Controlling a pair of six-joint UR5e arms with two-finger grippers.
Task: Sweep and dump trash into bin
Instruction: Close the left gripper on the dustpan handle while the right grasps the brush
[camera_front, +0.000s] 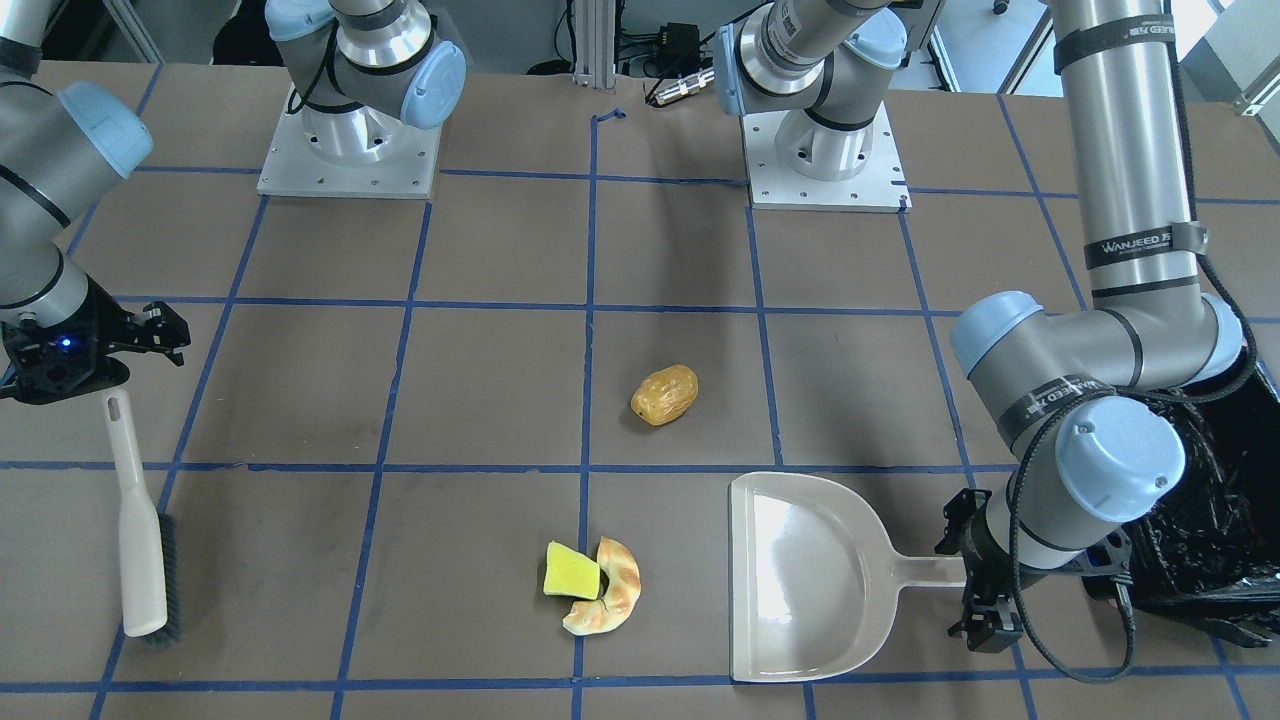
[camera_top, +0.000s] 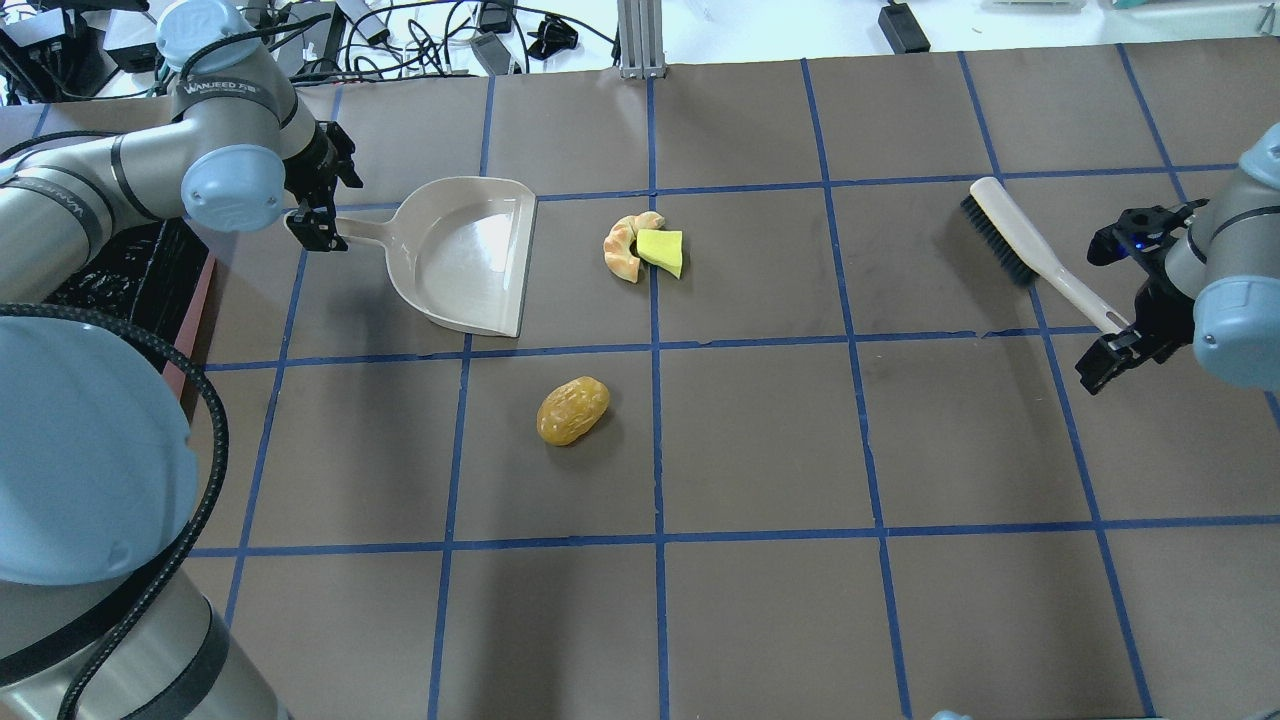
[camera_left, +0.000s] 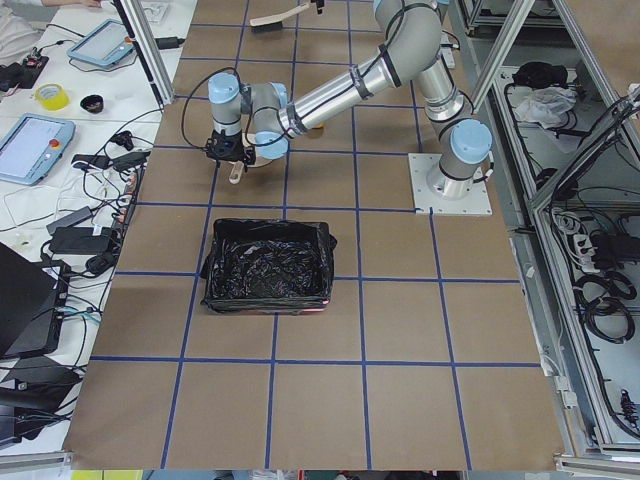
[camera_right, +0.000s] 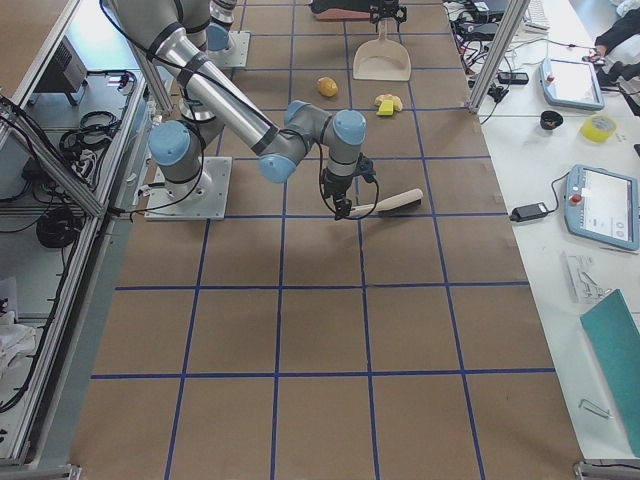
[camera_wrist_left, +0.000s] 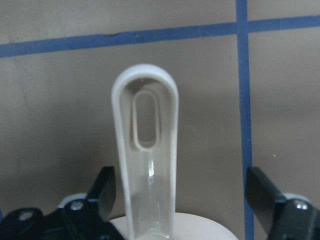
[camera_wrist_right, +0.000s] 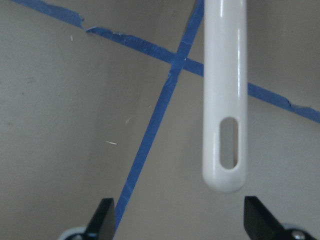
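The trash lies on the table: a golden-brown lump (camera_front: 664, 394) (camera_top: 573, 410), and a yellow wedge (camera_front: 571, 572) (camera_top: 662, 250) touching a curved tan pastry (camera_front: 610, 590) (camera_top: 622, 248). A beige dustpan (camera_front: 810, 580) (camera_top: 465, 255) lies flat beside them. My left gripper (camera_front: 962, 572) (camera_top: 332, 205) (camera_wrist_left: 181, 195) is open, its fingers on either side of the dustpan handle, not touching it. My right gripper (camera_front: 135, 350) (camera_top: 1105, 305) (camera_wrist_right: 182, 220) is open at the tip of the white-handled brush (camera_front: 140, 540) (camera_top: 1020, 245). The black-lined bin (camera_left: 268, 265) (camera_front: 1210, 520) stands behind my left arm.
Both arm bases (camera_front: 350, 150) sit at the robot's edge of the table. Blue tape lines grid the brown table top (camera_top: 760, 440). Tablets, cables and tape rolls lie on side benches beyond the far edge (camera_left: 40, 140).
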